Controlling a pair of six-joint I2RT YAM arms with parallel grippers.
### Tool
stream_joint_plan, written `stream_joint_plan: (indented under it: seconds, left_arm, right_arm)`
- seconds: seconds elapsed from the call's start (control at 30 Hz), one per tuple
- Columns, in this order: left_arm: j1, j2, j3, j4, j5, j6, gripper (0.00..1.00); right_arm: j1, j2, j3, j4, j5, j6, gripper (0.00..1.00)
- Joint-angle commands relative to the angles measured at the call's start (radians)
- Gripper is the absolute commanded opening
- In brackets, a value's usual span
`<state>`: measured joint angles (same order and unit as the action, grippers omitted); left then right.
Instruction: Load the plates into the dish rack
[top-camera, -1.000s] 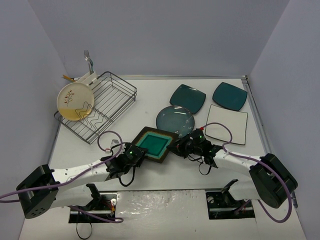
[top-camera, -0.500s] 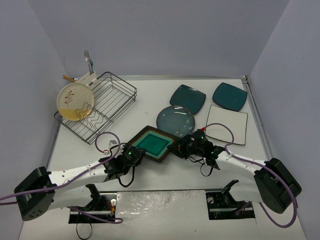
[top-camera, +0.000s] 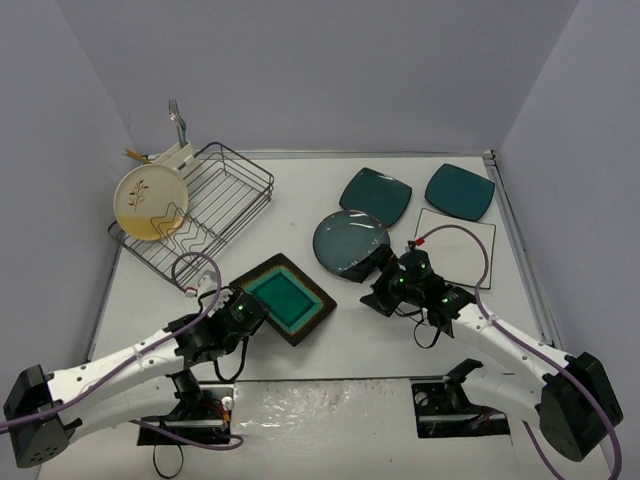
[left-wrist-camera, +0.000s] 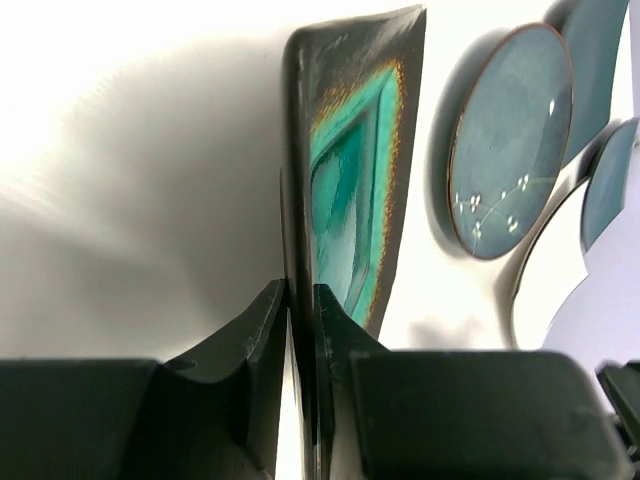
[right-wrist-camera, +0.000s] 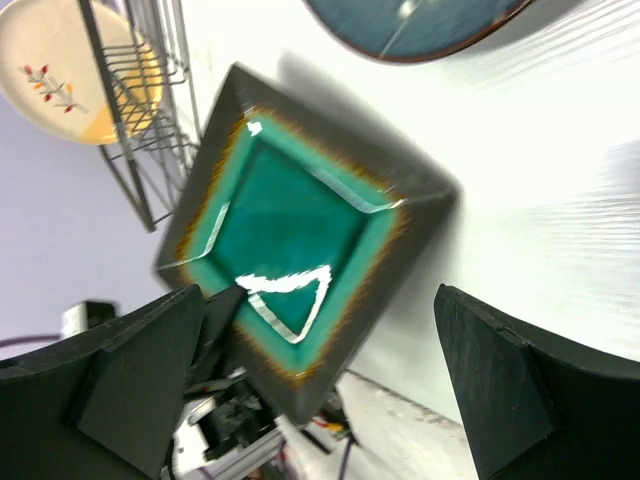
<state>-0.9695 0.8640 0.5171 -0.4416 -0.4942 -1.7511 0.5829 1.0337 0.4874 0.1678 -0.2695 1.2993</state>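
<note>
My left gripper (top-camera: 250, 308) is shut on the near-left edge of the brown-rimmed teal square plate (top-camera: 288, 298), and the rim sits pinched between the jaws (left-wrist-camera: 302, 300). That plate (left-wrist-camera: 350, 180) is held tilted, face up, above the table. My right gripper (top-camera: 370, 282) hangs open just right of it, its fingers wide apart and touching nothing (right-wrist-camera: 318, 300). The dish rack (top-camera: 215, 200) stands at the far left with the cream twig plate (top-camera: 150, 202) upright in it. A round grey-blue plate (top-camera: 350, 242), two dark teal squares (top-camera: 375, 195) (top-camera: 459, 190) and a white square (top-camera: 450, 252) lie flat.
A white caddy (top-camera: 178, 155) with a fork (top-camera: 176, 118) sits at the rack's far corner. The rack's wires (right-wrist-camera: 150, 150) and the cream plate (right-wrist-camera: 60, 70) show beyond the held plate in the right wrist view. Walls enclose the table on three sides.
My right gripper opened, let go of the teal square plate and drew back to the right. My left gripper closed on the plate and carried it left and nearer.
</note>
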Motion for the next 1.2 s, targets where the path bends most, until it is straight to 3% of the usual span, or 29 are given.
stream_joint_plan:
  seconds: [0.0,0.2,0.33,0.57,0.7,0.97,1.07,1.17]
  left_arm:
    - [-0.006,-0.115,0.204,-0.022,-0.108,0.238,0.0]
    - [-0.006,-0.171,0.394,-0.18,-0.144,0.546,0.0]
    - [-0.005,-0.148,0.584,-0.211,-0.179,0.873,0.0]
    - [0.014,0.002,0.968,-0.33,-0.314,1.366,0.0]
    - [0.082,0.111,1.122,-0.31,-0.305,1.584,0.0]
    - [0.554,0.281,1.265,-0.247,0.233,1.744,0.0]
    - [0.752,0.392,1.385,-0.272,0.399,1.799,0.0]
    - [0.838,0.495,1.495,-0.296,0.493,1.889,0.0]
  right_arm:
    - [-0.072,-0.061,0.056,-0.102,-0.035,-0.183,0.97]
    - [-0.145,-0.09,0.15,-0.254,-0.069,-0.435,0.97]
    - [-0.149,-0.093,0.226,-0.324,-0.051,-0.553,0.97]
    - [-0.155,-0.079,0.321,-0.357,-0.057,-0.638,0.97]
    - [-0.155,-0.053,0.378,-0.361,-0.037,-0.698,0.97]
    - [-0.163,-0.001,0.435,-0.358,-0.008,-0.759,0.98]
    - [-0.163,0.018,0.447,-0.359,-0.01,-0.767,0.98]
    - [-0.165,0.038,0.454,-0.359,-0.025,-0.771,0.98]
